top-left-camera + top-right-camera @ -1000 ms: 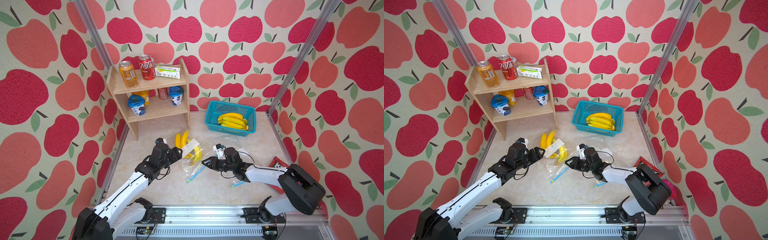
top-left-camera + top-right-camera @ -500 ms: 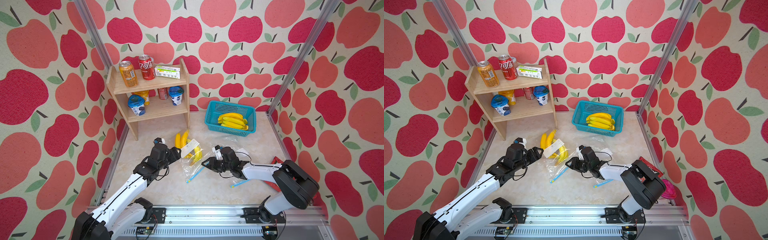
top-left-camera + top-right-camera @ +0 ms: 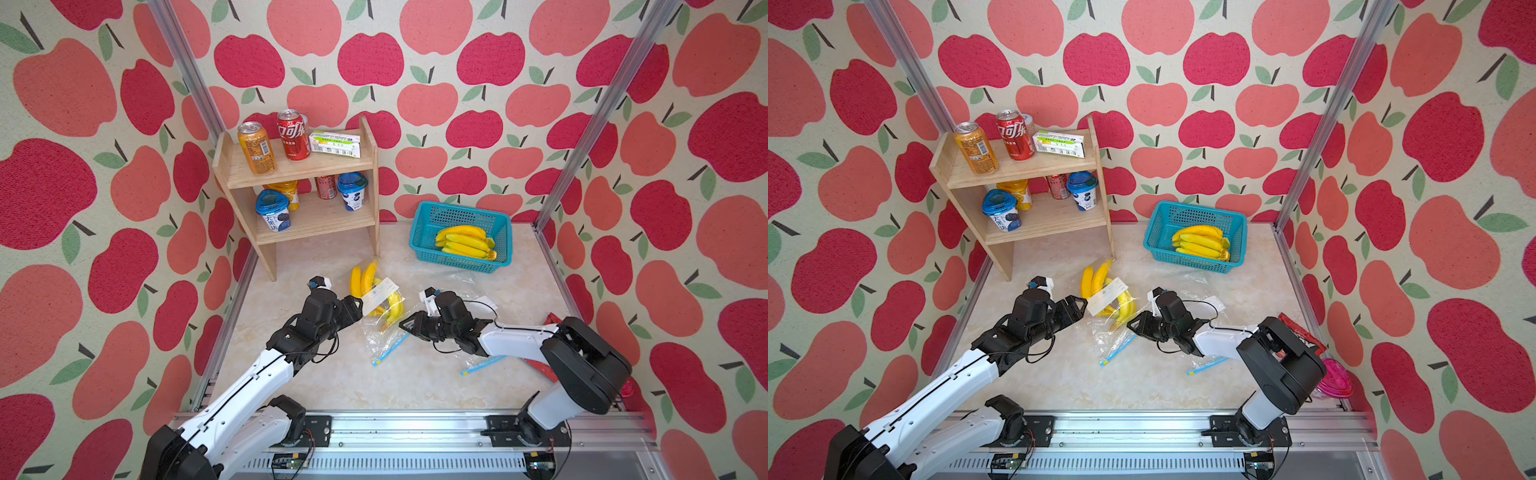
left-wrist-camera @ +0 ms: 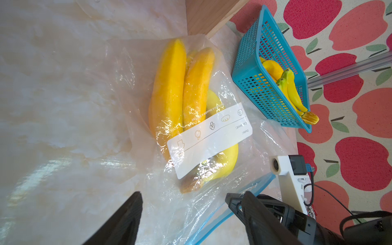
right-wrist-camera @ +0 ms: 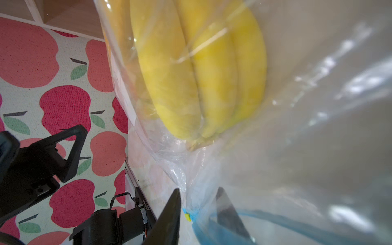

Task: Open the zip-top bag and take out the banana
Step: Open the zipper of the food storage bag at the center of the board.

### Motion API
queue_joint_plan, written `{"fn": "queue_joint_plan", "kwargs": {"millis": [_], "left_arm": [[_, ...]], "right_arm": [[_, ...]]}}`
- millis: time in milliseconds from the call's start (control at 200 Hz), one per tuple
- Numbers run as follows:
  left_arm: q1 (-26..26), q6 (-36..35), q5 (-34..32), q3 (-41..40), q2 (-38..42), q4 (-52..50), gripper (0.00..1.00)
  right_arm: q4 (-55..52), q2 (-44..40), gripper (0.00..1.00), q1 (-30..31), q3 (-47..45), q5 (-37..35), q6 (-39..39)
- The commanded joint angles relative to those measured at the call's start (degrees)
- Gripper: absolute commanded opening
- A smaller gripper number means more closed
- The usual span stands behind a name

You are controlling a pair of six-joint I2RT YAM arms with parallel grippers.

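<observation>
The clear zip-top bag (image 3: 384, 336) (image 3: 1115, 338) lies mid-table, blue zip towards the front. The yellow banana bunch (image 3: 376, 291) (image 4: 169, 89) (image 5: 180, 84) is inside it, under a white label (image 4: 212, 137). My left gripper (image 3: 358, 308) (image 3: 1081, 309) (image 4: 191, 196) is open beside the label, over the bag's slack film, holding nothing. My right gripper (image 3: 405, 326) (image 3: 1131, 326) (image 5: 198, 203) sits at the zip's end (image 5: 188, 214). Its jaws are narrow with a gap left. One finger is outside the film and one shows through it.
A teal basket (image 3: 419, 245) of bananas stands at the back right. A wooden shelf (image 3: 307, 166) with cans and cups stands at the back left. A second clear bag's blue zip (image 3: 478, 365) lies under my right arm. A red packet (image 3: 552, 328) lies by the right wall.
My right gripper has slid left onto the bag's zip end and its jaws have narrowed. My left arm has barely moved and stays open.
</observation>
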State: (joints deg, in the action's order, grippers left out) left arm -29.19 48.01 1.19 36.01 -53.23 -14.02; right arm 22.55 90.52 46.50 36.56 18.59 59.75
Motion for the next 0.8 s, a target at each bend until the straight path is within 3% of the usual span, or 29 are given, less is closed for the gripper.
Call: {"fn": "queue_joint_plan", "kwargs": {"millis": [0, 130, 480, 795], "left_arm": [[-0.5, -1.7, -2.0, 0.3, 0.8, -2.1, 0.77], [-2.0, -3.1, -3.7, 0.6, 1.2, -2.7, 0.77], [-14.7, -14.3, -13.8, 4.4, 0.8, -4.8, 0.76], [-26.6, -24.9, -14.4, 5.7, 5.1, -6.1, 0.75]], "right_arm": [[-0.8, 0.3, 0.20, 0.3, 1.1, -1.7, 1.3], [0.0, -2.9, 0.00, 0.6, 0.9, -2.5, 0.8], [-1.3, -11.9, 0.00, 1.1, 2.4, -4.9, -2.9], [-5.9, -10.4, 0.00, 4.6, 6.8, -11.0, -2.5]]}}
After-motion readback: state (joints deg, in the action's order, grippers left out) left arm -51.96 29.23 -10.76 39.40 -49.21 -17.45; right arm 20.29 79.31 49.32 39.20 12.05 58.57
